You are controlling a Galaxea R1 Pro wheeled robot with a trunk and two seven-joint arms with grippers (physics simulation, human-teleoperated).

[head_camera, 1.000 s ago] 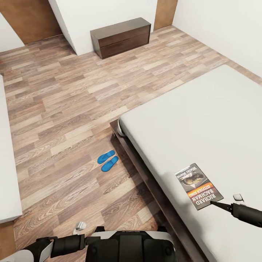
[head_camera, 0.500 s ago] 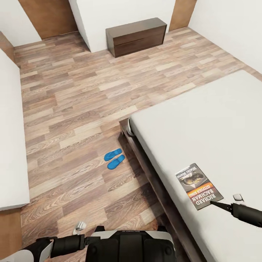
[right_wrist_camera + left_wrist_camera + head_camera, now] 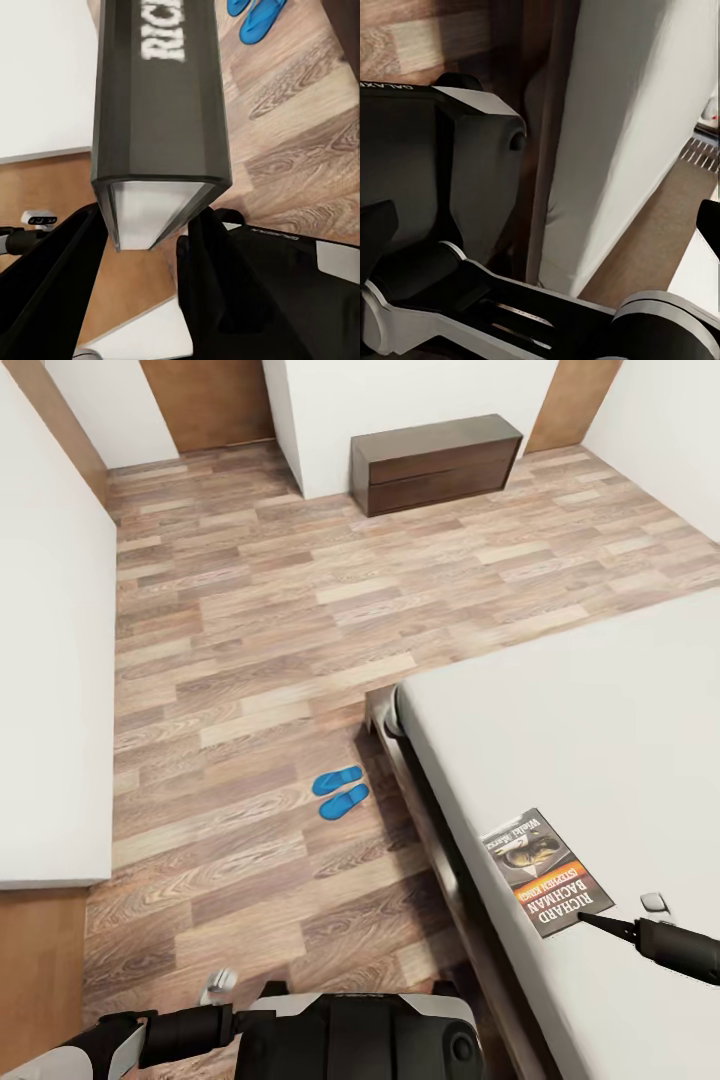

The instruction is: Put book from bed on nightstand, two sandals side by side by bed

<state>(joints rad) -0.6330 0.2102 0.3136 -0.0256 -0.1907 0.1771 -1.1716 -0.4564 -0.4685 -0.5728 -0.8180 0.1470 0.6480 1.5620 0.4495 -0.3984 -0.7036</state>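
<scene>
Two blue sandals [image 3: 341, 791] are lying on the floor [image 3: 250, 620]. One book [image 3: 546, 872] is resting on one bed [image 3: 600, 740]. One dresser [image 3: 436, 462] is standing by the wall.

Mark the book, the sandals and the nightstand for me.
book [image 3: 545, 870], head view, middle of its cover.
sandals [image 3: 340, 791], head view, the pair's inner edges.
nightstand [image 3: 436, 463], head view, drawer front.

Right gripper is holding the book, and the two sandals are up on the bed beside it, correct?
Not quite. The right gripper does grip the book, but the two sandals lie on the wood floor beside the bed, as the head view shows.
</scene>
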